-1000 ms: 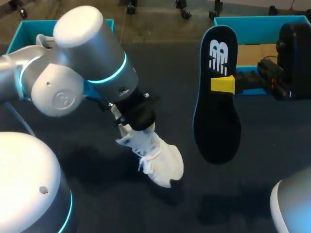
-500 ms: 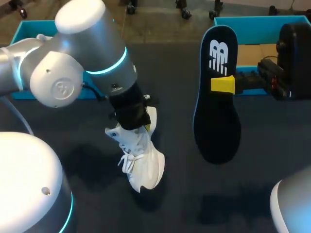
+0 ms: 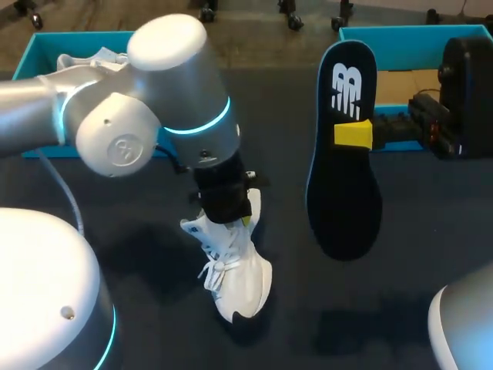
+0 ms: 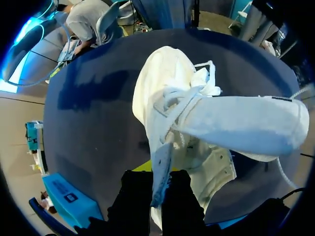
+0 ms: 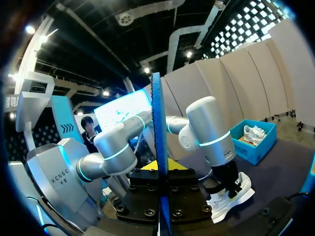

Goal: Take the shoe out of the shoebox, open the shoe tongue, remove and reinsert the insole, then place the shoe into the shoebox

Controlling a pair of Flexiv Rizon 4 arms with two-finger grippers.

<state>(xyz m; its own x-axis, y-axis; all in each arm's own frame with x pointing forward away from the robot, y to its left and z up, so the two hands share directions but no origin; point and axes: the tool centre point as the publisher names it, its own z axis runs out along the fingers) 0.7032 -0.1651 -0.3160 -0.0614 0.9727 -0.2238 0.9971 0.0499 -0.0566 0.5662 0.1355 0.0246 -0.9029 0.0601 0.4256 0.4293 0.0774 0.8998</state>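
- The left arm comes in from the left side of the dark table (image 3: 154, 254). The left gripper (image 3: 233, 218) is closed on the side edge of a white shoe's opening, by the laces.
- In the left wrist view, a strip of the shoe's (image 4: 167, 88) collar runs between the two black fingers of the left gripper (image 4: 160, 184), pinched from both sides. The rest of the shoe stretches away ahead of the fingers.
- The shoe is tilted with its heel up at the gripper and its toe pointing down toward the near side of the table, laces loose on top. Whether the toe touches the table cannot be told.
- The right gripper (image 3: 356, 134), reaching in from the right, clamps a dark insole (image 3: 343, 193) in its yellow-tipped fingers. It holds the insole above the table, well apart from the shoe.
- In the right wrist view the insole (image 5: 158, 123) appears edge-on, standing upright between the fingers of the right gripper (image 5: 160, 183). The shoe (image 5: 229, 199) and the left arm lie beyond it.
- A teal shoebox (image 3: 400, 35) sits at the table's far right edge, behind the right gripper.
- A second teal box (image 3: 46, 38) at the far left holds another white shoe (image 3: 85, 60).
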